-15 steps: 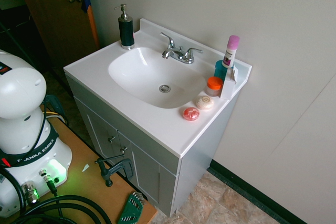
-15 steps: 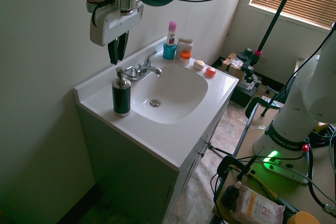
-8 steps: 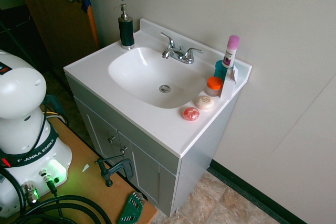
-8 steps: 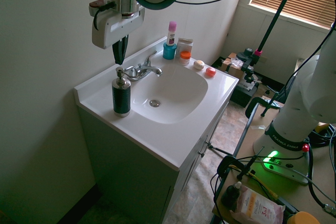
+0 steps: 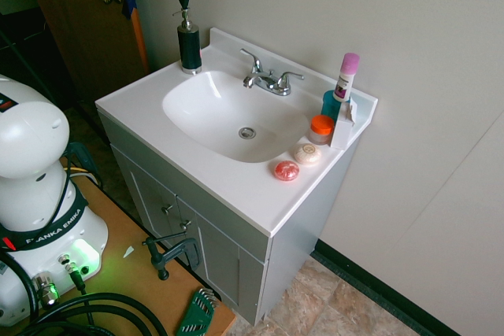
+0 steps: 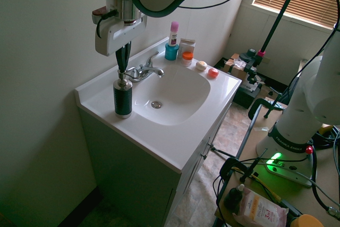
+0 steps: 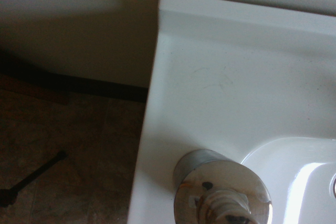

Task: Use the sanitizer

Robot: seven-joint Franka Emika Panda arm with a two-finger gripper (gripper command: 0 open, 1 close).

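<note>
The sanitizer (image 5: 188,46) is a slim dark pump bottle with a silver pump head, standing upright at the back left corner of the white sink counter (image 5: 228,186). The other exterior view has the sanitizer (image 6: 122,98) at the counter's near left. My gripper (image 5: 182,1) hangs straight above the pump head, fingers shut together and pointing down, tips just over or touching the pump top. That gripper (image 6: 122,67) holds nothing. From above, the wrist view gives the silver pump head (image 7: 223,190) close up.
A chrome faucet (image 5: 268,79) stands behind the basin (image 5: 236,112). At the counter's right end are a white tube with a pink cap (image 5: 345,76), an orange-lidded jar (image 5: 320,128) and two round soaps (image 5: 297,161). A wall runs behind the counter.
The gripper's fingers went from apart to shut together, and the gripper came down toward the pump head. The bottle has not moved.
</note>
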